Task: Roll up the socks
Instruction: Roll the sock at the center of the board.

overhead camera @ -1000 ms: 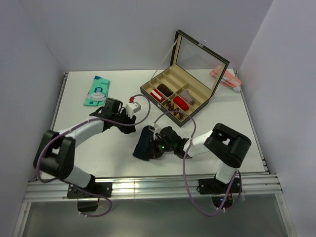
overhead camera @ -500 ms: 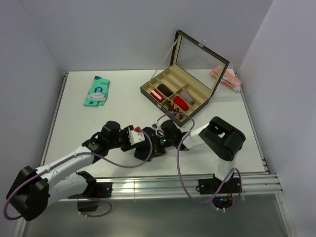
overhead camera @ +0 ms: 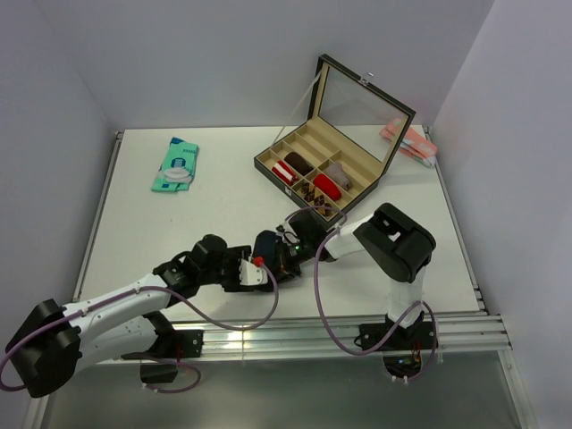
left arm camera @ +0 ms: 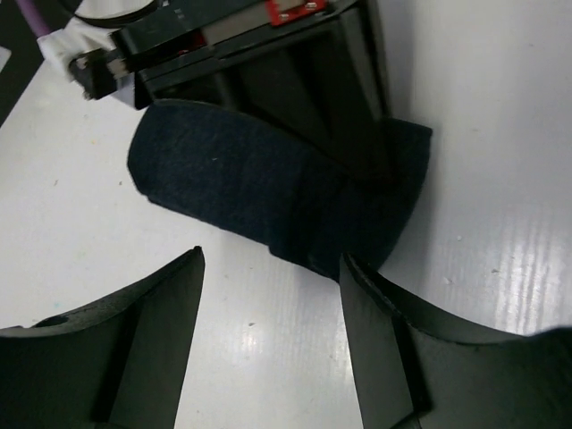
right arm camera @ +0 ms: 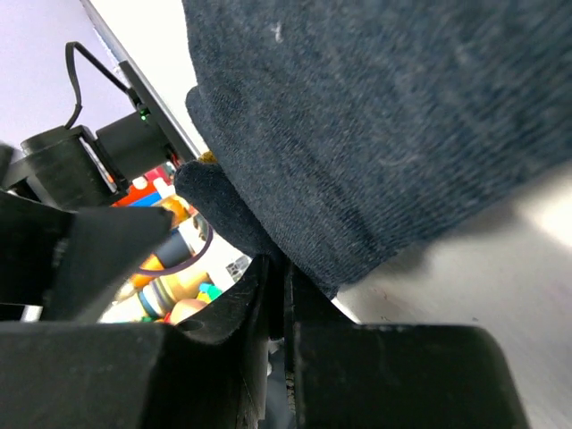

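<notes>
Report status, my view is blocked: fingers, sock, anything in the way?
Left fingers open, at the sock, holding nothing. Right fingers shut on sock's edge. Box sits behind, apart from both.

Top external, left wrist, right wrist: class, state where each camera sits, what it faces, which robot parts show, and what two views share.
Top external: fixed above and behind, looking down on the table; left arm and right arm show, meeting at the navy sock.
Left wrist: on the left arm, facing down; own open left hand frames the sock.
Right wrist: on the right arm, close up; own right hand pinches the sock.
Shared: both wrist views show that sock.
</notes>
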Controlling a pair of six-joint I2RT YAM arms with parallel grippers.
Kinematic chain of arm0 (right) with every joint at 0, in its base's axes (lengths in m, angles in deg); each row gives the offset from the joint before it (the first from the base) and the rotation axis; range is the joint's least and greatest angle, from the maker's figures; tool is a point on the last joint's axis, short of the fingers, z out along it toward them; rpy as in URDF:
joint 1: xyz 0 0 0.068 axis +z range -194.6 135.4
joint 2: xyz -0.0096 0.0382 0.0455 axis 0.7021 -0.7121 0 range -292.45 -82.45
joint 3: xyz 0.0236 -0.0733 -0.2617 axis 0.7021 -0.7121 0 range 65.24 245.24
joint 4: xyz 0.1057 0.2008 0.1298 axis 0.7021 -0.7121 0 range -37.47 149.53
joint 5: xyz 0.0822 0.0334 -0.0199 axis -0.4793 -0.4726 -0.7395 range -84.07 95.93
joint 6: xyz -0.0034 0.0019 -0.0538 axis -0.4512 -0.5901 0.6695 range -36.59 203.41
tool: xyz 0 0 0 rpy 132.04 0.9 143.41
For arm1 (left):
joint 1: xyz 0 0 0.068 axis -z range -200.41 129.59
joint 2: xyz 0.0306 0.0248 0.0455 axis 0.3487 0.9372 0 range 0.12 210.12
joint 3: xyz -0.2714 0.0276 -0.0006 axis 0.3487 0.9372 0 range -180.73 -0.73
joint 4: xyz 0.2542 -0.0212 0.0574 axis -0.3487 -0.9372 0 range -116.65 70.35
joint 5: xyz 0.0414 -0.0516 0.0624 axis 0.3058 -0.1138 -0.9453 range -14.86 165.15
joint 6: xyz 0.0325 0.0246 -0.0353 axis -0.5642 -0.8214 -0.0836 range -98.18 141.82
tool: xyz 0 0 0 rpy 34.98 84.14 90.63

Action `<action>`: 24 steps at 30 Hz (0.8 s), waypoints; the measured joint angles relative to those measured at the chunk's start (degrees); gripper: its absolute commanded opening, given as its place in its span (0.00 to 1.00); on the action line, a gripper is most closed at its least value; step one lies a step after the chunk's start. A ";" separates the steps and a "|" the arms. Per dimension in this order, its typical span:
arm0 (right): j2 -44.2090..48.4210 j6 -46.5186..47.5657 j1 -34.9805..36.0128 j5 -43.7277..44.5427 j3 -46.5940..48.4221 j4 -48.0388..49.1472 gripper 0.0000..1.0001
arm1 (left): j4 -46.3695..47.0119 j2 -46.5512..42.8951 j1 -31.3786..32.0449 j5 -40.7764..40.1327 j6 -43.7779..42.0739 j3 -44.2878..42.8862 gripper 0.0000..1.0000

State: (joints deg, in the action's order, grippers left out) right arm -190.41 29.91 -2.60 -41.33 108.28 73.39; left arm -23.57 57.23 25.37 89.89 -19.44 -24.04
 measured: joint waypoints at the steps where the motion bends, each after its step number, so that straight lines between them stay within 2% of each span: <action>1: -0.24 0.00 -0.09 -0.31 0.28 -0.44 0.07 | -0.17 0.00 0.66 -0.04 -0.02 0.17 0.68; 9: -1.51 1.66 -0.63 -1.75 1.99 -1.81 0.07 | -0.17 0.35 7.23 -1.60 0.00 2.25 0.67; 13: -1.64 2.25 -0.74 -1.92 2.40 -2.60 0.06 | 0.31 2.01 9.92 -2.64 0.28 3.30 0.61; 19: -1.64 2.82 -0.85 -1.92 2.69 -3.45 0.00 | 3.28 5.64 10.40 -3.08 0.92 3.41 0.49; 24: -1.62 3.50 -1.11 -1.99 2.78 -4.02 0.00 | 6.60 8.48 10.40 -4.04 1.92 3.41 0.46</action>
State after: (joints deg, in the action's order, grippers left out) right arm -192.03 33.41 -3.71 -43.32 111.06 69.37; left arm -16.97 65.71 35.78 85.84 -17.51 -20.63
